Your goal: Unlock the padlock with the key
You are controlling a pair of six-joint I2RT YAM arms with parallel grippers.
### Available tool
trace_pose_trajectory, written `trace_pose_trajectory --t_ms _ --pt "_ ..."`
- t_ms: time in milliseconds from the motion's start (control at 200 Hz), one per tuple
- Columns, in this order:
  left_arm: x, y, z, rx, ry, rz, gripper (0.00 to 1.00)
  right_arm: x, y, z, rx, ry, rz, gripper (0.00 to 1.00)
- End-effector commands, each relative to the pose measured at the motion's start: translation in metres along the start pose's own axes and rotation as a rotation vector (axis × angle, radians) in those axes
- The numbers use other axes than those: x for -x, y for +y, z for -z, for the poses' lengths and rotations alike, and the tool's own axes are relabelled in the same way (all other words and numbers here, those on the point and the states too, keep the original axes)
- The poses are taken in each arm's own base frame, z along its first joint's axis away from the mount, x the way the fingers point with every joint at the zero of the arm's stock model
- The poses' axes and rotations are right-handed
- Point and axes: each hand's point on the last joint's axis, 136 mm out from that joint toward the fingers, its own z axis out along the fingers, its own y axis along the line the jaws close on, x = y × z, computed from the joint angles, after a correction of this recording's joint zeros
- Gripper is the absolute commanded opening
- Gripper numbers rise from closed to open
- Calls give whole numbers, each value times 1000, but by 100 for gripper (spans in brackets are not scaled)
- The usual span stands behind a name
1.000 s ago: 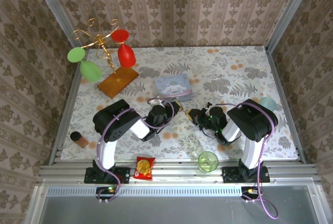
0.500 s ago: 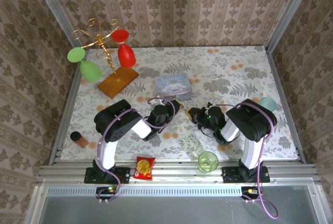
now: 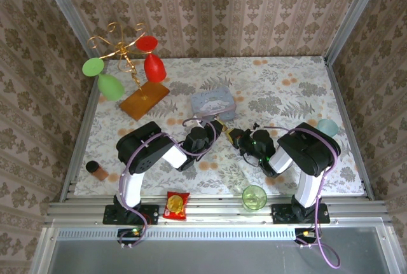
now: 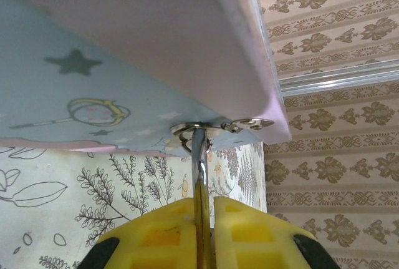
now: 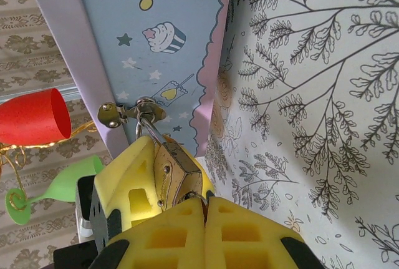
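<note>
The padlock [image 5: 175, 175] hangs by its shackle from the hasp [image 5: 128, 113] on the pale blue tin [image 5: 168, 25], its brass body tilted away from the tin. The left gripper [image 4: 202, 228] is clenched on it just below the tin. The right gripper [image 5: 206, 219] is pressed fully closed, its tips at the padlock's end farthest from the tin; what they pinch is too small to tell.

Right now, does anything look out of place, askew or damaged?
The orange snack packet lies off the tabletop, on the metal rail in front. The green cup sits at the table's very near edge. Nothing looks spilled or damaged.
</note>
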Motion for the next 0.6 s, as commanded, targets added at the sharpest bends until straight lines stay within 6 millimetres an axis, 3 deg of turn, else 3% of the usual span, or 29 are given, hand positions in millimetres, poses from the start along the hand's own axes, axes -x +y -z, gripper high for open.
trace_pose_trajectory --t_ms 0,210,285,405,595 --pt "-30 -42 3 -137 108 43 0 -1 20 -3 59 -11 64 0" --pt "-38 -46 5 -148 140 43 0 14 -2 4 3 -41 54 0" --pt "-43 -42 6 -141 151 49 0 11 14 1 44 -26 79 0" --pt "-48 -42 4 -144 165 46 0 -5 56 -4 135 18 216 0" --pt "-48 -37 5 -134 170 58 0 -3 45 8 -5 -1 463 0"
